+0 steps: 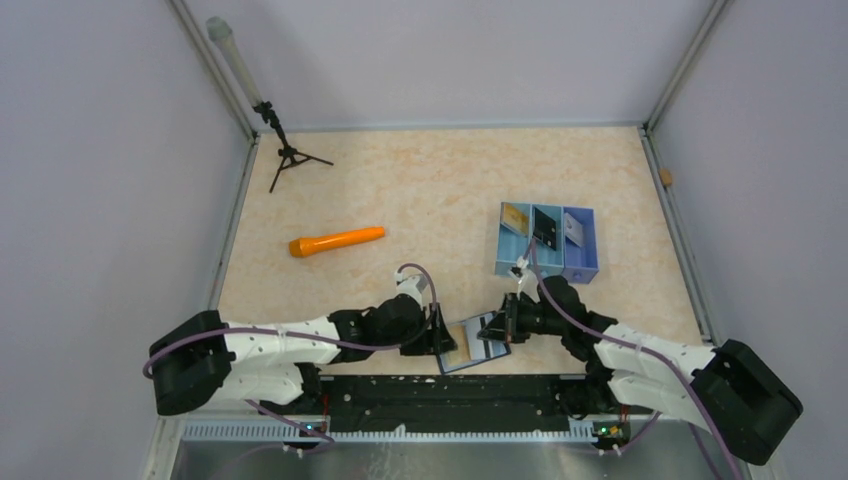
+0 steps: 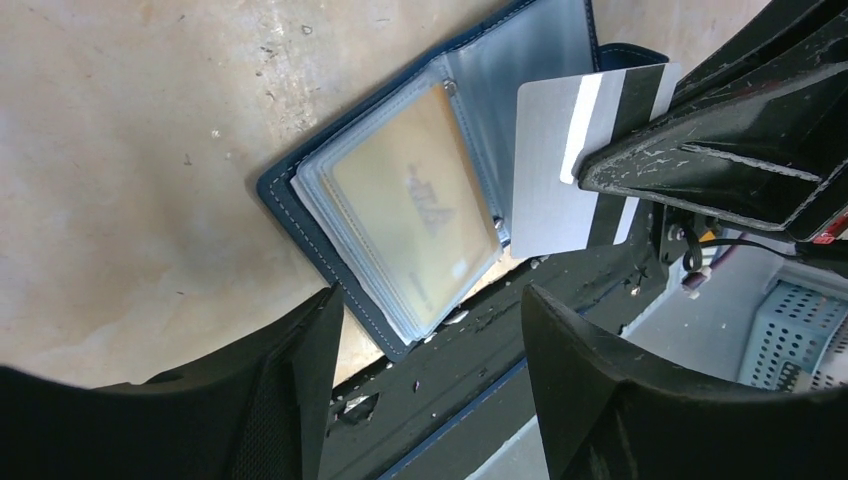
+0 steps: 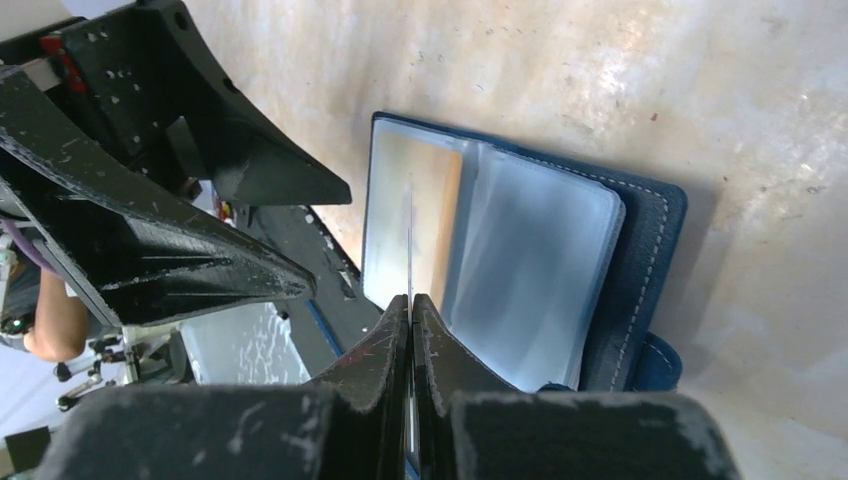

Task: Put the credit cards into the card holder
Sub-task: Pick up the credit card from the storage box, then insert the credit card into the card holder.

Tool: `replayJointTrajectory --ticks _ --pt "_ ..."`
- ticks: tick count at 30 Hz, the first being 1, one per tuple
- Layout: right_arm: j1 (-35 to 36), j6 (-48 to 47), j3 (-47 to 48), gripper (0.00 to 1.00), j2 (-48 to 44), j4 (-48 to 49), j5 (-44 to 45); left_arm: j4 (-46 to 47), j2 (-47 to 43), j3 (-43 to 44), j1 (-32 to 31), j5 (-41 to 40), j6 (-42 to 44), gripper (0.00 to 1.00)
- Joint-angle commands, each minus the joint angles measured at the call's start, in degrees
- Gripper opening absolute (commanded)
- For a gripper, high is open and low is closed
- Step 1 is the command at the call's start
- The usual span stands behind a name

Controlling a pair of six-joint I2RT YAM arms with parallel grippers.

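Observation:
The navy card holder [image 2: 300, 215] lies open at the table's near edge, also seen from above [image 1: 470, 347] and in the right wrist view [image 3: 645, 250]. A gold credit card [image 2: 410, 215] sits inside one of its clear sleeves. My right gripper [image 3: 410, 300] is shut on a white card with a black stripe [image 2: 550, 170], held on edge over the open sleeves. My left gripper [image 2: 430, 300] stands open just beside the holder's near corner, with nothing between its fingers [image 2: 300, 350]. Three more cards, gold [image 1: 516, 218], black [image 1: 545, 228] and white [image 1: 573, 230], stand in a blue tray.
The blue divided tray [image 1: 580, 268] stands at the right middle of the table. An orange flashlight [image 1: 337, 241] lies left of centre. A small black tripod [image 1: 287, 156] stands at the back left. The black base rail [image 1: 440, 400] runs right beside the holder.

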Motion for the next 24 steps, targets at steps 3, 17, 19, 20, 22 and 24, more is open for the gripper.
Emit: replayJointTrajectory --ticks 3,17,19,20,22,24 --pt "0.6 -1.5 -0.8 0.0 1.3 4.4 1.5 -4.1 0.8 2.8 -0.9 -3.4 -0.4 0.68" --pt "0.6 -2.1 -1.1 0.0 5.5 6.8 1.9 -2.1 4.4 2.4 -1.0 -2.7 -1.0 0.66" --pt "0.6 -2.3 -1.3 0.0 5.5 6.4 2.1 -2.1 4.8 2.4 -1.0 -2.7 -1.0 0.64" --pt "0.6 -2.3 -1.3 0.0 5.7 6.4 2.1 -2.0 5.0 2.4 -1.0 -2.6 -1.1 0.63" --pt "0.6 -1.6 -1.7 0.0 6.2 7.1 1.8 -1.9 5.5 2.2 -1.0 -2.4 -1.4 0.6" --pt "0.7 -0.7 -2.5 0.0 7.0 8.7 1.5 -1.7 5.8 2.0 -1.0 -2.1 -1.7 0.58"
